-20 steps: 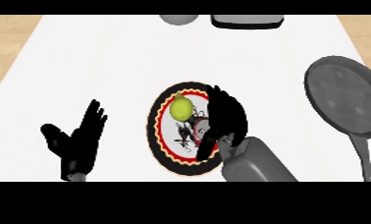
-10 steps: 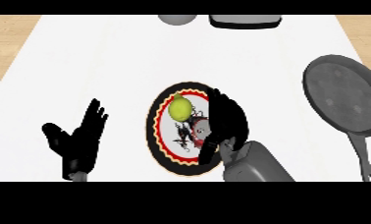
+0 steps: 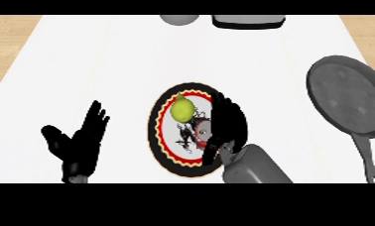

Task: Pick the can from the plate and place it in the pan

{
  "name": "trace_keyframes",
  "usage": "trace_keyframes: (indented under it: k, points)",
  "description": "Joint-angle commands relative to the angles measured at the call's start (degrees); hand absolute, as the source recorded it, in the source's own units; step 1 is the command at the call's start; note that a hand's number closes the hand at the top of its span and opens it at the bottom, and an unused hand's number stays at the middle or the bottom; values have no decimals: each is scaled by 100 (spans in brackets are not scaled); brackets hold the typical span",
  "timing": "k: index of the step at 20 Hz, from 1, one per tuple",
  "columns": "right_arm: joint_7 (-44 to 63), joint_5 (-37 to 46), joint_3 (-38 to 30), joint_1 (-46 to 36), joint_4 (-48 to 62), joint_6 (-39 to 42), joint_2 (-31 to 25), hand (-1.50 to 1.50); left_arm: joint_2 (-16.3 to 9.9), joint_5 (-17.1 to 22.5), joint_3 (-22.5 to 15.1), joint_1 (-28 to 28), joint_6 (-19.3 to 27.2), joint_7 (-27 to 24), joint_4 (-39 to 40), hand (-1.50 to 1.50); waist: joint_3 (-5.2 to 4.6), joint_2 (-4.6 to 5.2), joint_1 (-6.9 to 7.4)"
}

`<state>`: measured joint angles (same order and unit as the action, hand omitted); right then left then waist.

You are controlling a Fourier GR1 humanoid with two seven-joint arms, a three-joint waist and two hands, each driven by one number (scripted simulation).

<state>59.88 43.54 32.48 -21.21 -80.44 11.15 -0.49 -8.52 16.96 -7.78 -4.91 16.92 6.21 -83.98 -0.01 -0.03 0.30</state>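
Head view. The plate (image 3: 162,143) lies near centre on the white counter (image 3: 110,61); the can (image 3: 201,130) rests on its right half, beside a yellow-green fruit (image 3: 182,108). The right hand (image 3: 228,123) curls over the can. The left hand (image 3: 79,141) rests spread at near left. The pan (image 3: 343,96) lies far right.

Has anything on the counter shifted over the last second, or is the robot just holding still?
Barely anything. The right robot hand stays over the plate's right side, by the can. The left robot hand stays open at lower left. The lime-green fruit and the pan have not moved.
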Motion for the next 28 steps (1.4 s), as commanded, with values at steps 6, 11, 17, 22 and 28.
trace_keyframes:
  k: [6,11,17,22,28]
  points:
    - [-859,252,266,-273,941,-711,48,150,110,-143,64,-180,-131,9,-133,0,2,5,24]
    - [-1070,537,265,18,975,-797,47,150,15,-24,529,219,-441,28,310,0,1,3,-9]
    - [-1234,469,-246,91,530,-464,-386,150,170,-167,629,562,-455,-193,904,0,-1,3,-47]
    - [-1698,885,-613,110,1096,-1051,-419,150,171,-210,466,9,-417,191,-44,0,2,1,-8]
    - [-741,2160,-43,-99,-131,-1320,-609,150,275,-342,420,52,-329,-11,260,0,-3,-36,-66]
